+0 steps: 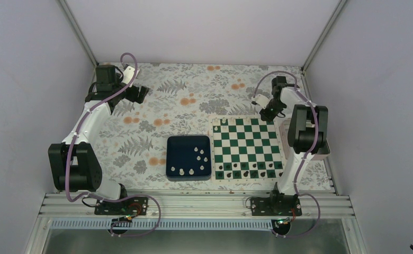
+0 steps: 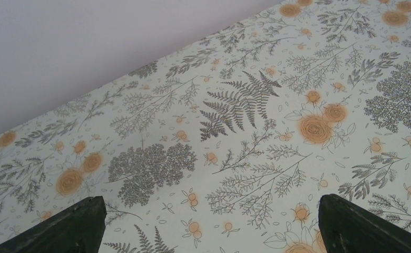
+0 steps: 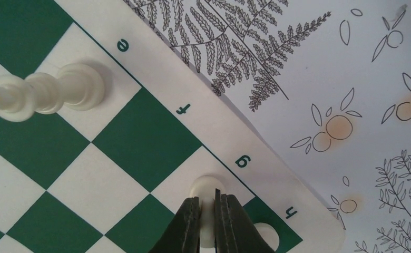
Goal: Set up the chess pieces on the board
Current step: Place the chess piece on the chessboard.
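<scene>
The green and white board (image 1: 247,148) lies at the right of the table, with black pieces along its near row. Several white chess pieces (image 1: 199,153) lie in a dark blue tray (image 1: 175,151). My right gripper (image 1: 265,114) is at the board's far right corner, shut on a white piece (image 3: 207,211) whose base rests on the white g square (image 3: 193,176). A tall white piece (image 3: 45,95) stands on the e square, and another white base (image 3: 266,235) sits on the h square. My left gripper (image 1: 138,94) is open and empty over the far left tablecloth, its fingers (image 2: 71,226) wide apart.
The flowered tablecloth (image 2: 235,132) covers the table. The board's cream border (image 3: 256,158) carries the letters e to h. Walls close in the back and both sides. The right arm's elbow (image 1: 307,129) hangs just to the right of the board.
</scene>
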`<act>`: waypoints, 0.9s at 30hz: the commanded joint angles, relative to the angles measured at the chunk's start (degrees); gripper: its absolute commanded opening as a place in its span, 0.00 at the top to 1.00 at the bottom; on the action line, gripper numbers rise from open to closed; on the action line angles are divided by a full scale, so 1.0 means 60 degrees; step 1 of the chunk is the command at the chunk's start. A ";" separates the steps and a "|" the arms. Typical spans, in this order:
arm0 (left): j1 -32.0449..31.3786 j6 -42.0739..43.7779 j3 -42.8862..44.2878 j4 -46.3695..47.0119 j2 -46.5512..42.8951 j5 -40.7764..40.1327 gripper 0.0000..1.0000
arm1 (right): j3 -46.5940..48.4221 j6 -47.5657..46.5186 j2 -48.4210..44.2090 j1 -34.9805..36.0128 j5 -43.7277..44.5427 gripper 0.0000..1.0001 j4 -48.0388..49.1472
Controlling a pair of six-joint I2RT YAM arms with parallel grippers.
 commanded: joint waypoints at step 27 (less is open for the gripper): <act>0.0062 0.0070 0.0075 0.0000 -0.0113 0.0113 0.00 | 0.3811 -0.0025 -0.2214 0.2030 0.0864 0.47 -0.1672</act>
